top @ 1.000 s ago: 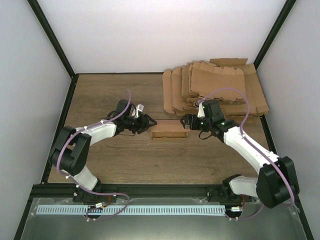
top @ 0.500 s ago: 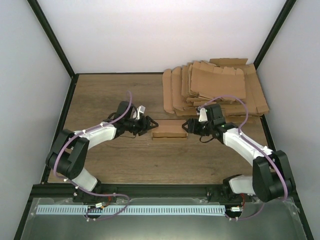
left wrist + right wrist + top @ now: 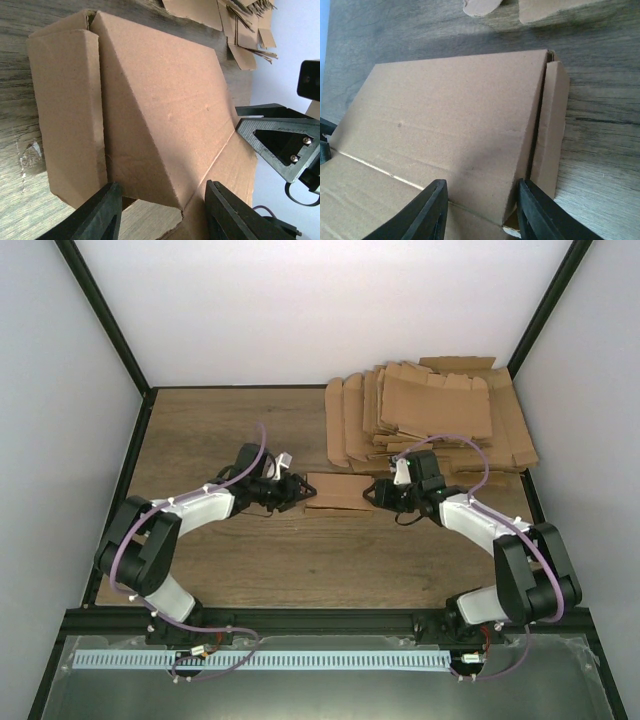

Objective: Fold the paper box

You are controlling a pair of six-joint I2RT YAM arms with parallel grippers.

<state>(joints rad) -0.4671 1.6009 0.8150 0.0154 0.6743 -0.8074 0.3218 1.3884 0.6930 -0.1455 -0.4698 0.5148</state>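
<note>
Right now the paper box (image 3: 338, 492) lies in the middle of the table (image 3: 220, 430), a low oblong piece set crosswise between the two arms and apart from the pile of flat blanks (image 3: 430, 420) at the far right. Each arm comes at one short end, the left gripper (image 3: 297, 491) at the left and the right gripper (image 3: 376, 492) at the right. The box is hemmed in from both sides, so I judge it cannot slide away when a panel is pushed.

Both pincers are spread, not clamped. In the left wrist view the fingers (image 3: 102, 212) stand wide apart with the box's end reaching in between them. The right wrist view shows the same, its fingers (image 3: 427, 210) straddling a corner. Whether any pad actually touches cardboard I cannot tell.

The broad top panel (image 3: 165, 100) slopes rather than lying flat. A narrow side flap (image 3: 551, 125) sits just beside it, outside its edge and not tucked. That suggests the closing is only partway done: the flaps likely need to go inside before the top panel can come down.
</note>
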